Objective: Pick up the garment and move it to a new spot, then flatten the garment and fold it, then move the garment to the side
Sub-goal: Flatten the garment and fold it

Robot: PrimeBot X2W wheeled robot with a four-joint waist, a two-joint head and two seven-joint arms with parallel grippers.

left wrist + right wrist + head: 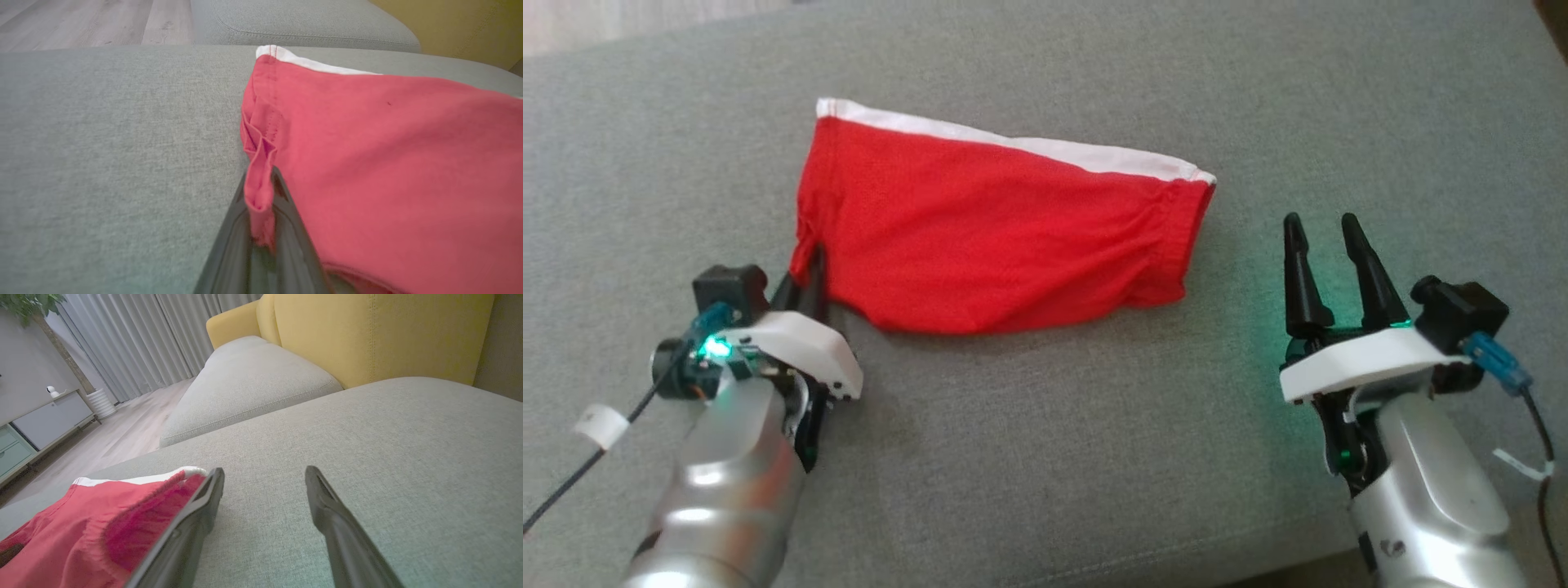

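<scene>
**Head view:** red knit garment w/ white side stripe lies mostly flat and folded over, mid grey fabric sofa cushion [1045, 457]. L gripper [810, 273]: jaws pressed together on its near-left corner. R gripper [1321, 224]: jaws spread, just beside the right hem, holding nothing. My est.: pick-up done. Flatten done, fold under way, side move pending.

**L wrist view:** jaws pinch a bunched hem fold.

**R wrist view:** yellow upholstered backrest [388, 335] sits well apart. I see nothing blocking either arm.
</scene>
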